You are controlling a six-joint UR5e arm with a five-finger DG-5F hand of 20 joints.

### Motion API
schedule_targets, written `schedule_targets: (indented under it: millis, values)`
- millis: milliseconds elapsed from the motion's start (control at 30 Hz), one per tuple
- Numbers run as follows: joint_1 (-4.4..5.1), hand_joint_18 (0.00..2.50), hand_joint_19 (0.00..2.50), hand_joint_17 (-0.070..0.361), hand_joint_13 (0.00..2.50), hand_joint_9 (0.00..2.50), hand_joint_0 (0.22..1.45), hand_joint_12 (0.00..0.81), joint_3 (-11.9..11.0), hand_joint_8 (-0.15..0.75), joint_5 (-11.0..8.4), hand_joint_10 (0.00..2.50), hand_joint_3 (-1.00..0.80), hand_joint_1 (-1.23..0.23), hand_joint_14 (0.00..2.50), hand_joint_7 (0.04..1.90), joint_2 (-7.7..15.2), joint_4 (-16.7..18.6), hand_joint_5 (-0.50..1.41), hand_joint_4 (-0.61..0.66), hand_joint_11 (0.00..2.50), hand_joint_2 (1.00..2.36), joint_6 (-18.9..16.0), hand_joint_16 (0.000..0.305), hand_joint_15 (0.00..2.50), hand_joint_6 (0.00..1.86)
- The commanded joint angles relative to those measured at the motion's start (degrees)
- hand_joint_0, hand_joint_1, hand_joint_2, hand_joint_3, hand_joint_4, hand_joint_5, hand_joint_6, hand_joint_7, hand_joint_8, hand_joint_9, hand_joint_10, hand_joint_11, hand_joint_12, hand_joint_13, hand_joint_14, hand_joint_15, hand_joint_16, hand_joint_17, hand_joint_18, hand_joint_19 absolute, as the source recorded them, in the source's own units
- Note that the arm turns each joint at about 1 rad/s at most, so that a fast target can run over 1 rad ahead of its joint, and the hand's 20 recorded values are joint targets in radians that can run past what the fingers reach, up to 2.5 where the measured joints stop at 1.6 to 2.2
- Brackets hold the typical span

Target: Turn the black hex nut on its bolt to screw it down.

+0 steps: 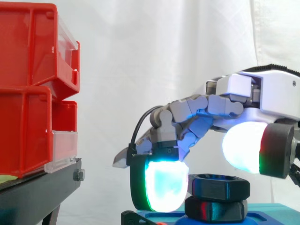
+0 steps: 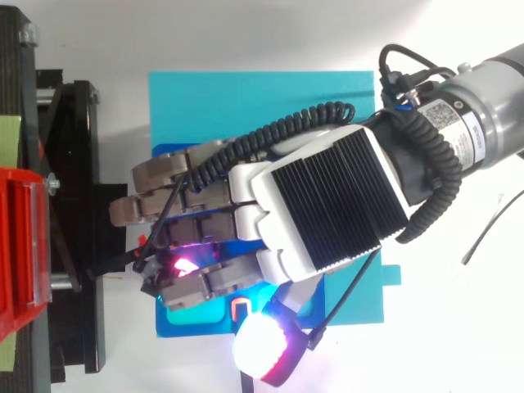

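Black nut (image 1: 219, 186) sits stacked on a second black hex piece (image 1: 215, 209) on the blue base (image 2: 246, 106), near the base's middle. The hand (image 2: 319, 196) arches down over the nut from the right, placed, I judge, to turn it. Whether it is clamped on the nut or merely beside it, I cannot tell.

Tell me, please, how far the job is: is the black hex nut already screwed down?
Done: the hand is placed over the black hex nut. In hand: taking hold; whether the hand grips the nut I cannot tell. Left: uncertain. The nut sits right above a second black hex piece on the blue base, and no thread shows between them, so little travel may remain.
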State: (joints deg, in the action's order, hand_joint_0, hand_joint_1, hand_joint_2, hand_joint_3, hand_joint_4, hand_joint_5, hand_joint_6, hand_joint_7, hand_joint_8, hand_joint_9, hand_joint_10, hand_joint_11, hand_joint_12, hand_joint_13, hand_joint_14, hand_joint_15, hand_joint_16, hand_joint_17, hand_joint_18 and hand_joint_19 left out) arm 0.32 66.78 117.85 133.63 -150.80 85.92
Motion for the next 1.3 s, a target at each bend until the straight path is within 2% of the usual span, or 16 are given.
schedule_targets:
  millis: [0, 533, 1267]
  values:
    - [-0.41, 0.42, 0.54, 0.112, 0.57, 0.95, 0.5, 0.322, 0.7, 0.287, 0.19, 0.01, -0.5, -0.22, 0.0, 1.27, 0.1, 0.5, 0.0, 0.15, 0.16, 1.0, 0.0, 0.05, 0.01, 0.5]
    - [-2.43, 0.42, 0.54, 0.112, 0.58, 0.94, 0.5, 0.32, 0.7, 0.277, 2.65, 0.01, -0.5, -0.23, 0.0, 1.32, 0.0, 0.8, 0.0, 0.19, 0.15, 1.0, 0.0, 0.05, 0.01, 0.5]
    - [-5.24, 0.43, 0.54, 0.112, 0.59, 0.94, 0.5, 0.317, 0.7, 0.275, 5.9, 0.01, -0.5, -0.23, 0.0, 1.29, 0.0, 2.3, 0.0, 0.18, 0.15, 1.0, -0.2, 0.05, 0.02, 0.5]
